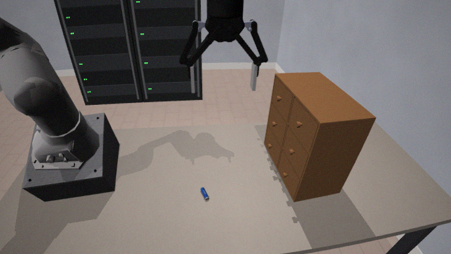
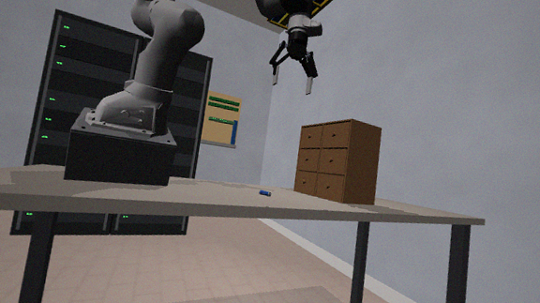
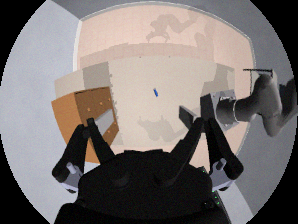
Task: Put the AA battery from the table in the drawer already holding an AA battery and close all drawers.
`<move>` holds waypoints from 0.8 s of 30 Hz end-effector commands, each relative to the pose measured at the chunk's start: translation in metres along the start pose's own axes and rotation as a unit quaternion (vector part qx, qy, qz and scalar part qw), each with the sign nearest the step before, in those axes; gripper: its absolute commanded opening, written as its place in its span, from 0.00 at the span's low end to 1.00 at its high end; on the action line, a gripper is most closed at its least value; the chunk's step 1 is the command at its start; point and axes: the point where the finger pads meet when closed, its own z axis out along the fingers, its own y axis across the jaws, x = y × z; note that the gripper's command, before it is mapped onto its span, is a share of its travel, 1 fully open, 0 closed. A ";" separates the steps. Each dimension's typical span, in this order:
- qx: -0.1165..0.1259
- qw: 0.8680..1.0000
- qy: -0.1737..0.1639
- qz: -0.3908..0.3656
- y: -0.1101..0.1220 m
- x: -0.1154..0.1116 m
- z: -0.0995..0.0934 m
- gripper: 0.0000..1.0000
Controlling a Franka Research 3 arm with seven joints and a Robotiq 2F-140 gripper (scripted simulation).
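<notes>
Nothing done yet: battery [image 1: 204,193] [image 2: 264,192] [image 3: 155,92] lies on the tabletop [image 1: 233,221] [image 2: 206,198] [image 3: 137,75], between chest [image 1: 341,151] [image 2: 362,164] [image 3: 64,112] and arm base [image 1: 108,164] [image 2: 120,160] [image 3: 206,107]; claw [image 1: 223,77] [image 2: 292,81] [image 3: 145,113] spread wide, nothing in it, up high. All six drawers look shut (can't tell which has the other battery). Left: find that drawer, open it partway, drop battery in, push it shut, back the arm off

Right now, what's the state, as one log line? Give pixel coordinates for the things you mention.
gripper [image 1: 223,77] [image 2: 292,85] [image 3: 145,113]: open, raised | AA battery [image 1: 204,193] [image 2: 264,192] [image 3: 155,92]: lying on table [image 1: 164,221] [image 2: 215,204] [image 3: 145,75] | six-drawer chest [image 1: 334,151] [image 2: 362,164] [image 3: 65,115]: all drawers shut
</notes>
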 end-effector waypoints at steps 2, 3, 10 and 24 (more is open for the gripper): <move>-0.003 1.000 0.000 -0.003 0.001 0.000 0.001 1.00; -0.003 1.000 0.000 -0.003 0.001 0.000 0.001 1.00; -0.003 1.000 0.000 -0.003 0.001 0.000 0.001 1.00; 0.000 1.000 0.000 0.018 0.000 0.000 0.004 1.00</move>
